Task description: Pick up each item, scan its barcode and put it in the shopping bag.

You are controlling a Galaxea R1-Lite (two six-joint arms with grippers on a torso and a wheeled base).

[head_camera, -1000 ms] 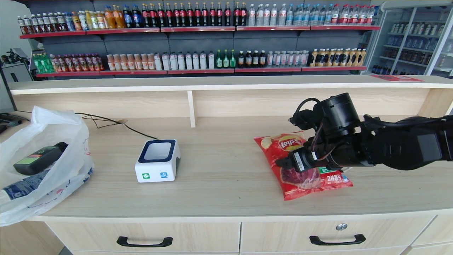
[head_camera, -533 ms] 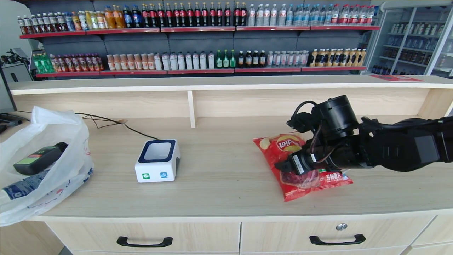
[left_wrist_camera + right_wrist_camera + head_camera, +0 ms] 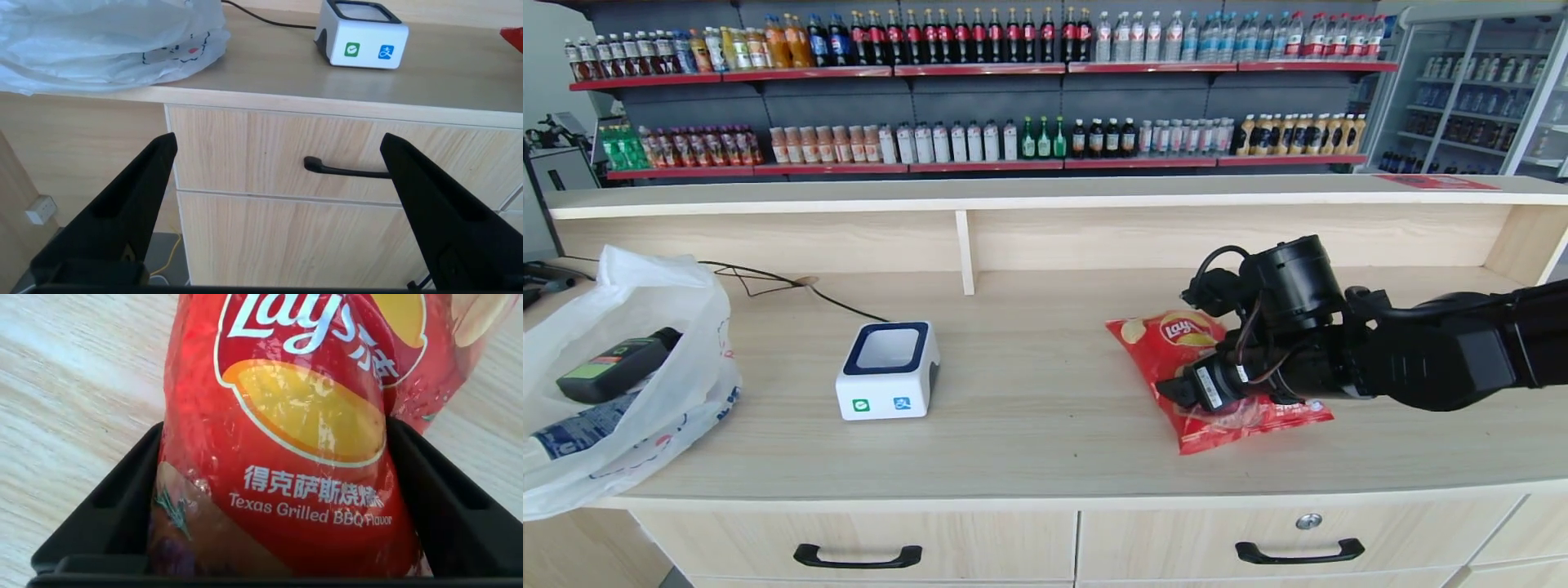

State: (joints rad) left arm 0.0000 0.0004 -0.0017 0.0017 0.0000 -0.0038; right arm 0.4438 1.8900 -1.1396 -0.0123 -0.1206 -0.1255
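A red bag of chips [image 3: 1176,335] lies on the wooden counter [image 3: 1045,392] at the right. My right gripper [image 3: 1217,400] is down on its lower half, and the foil is crumpled there. In the right wrist view the bag of chips [image 3: 302,416] fills the gap between the two black fingers [image 3: 106,506], which straddle it; my right gripper [image 3: 278,433] is still open. The white scanner [image 3: 886,371] stands mid-counter. The white shopping bag [image 3: 645,384] lies at the left edge with a dark bottle [image 3: 617,363] inside. My left gripper [image 3: 278,145] hangs open in front of the drawers, just above counter height.
A raised back ledge [image 3: 1045,196] runs behind the counter, with a cable [image 3: 792,286] trailing to the scanner. The drawer handle [image 3: 347,169] is ahead of the left gripper. The scanner [image 3: 361,33] and the shopping bag [image 3: 106,37] sit on the counter.
My right gripper has sunk lower onto the chip bag, still open. The bag's lower end has crumpled and drawn in slightly.
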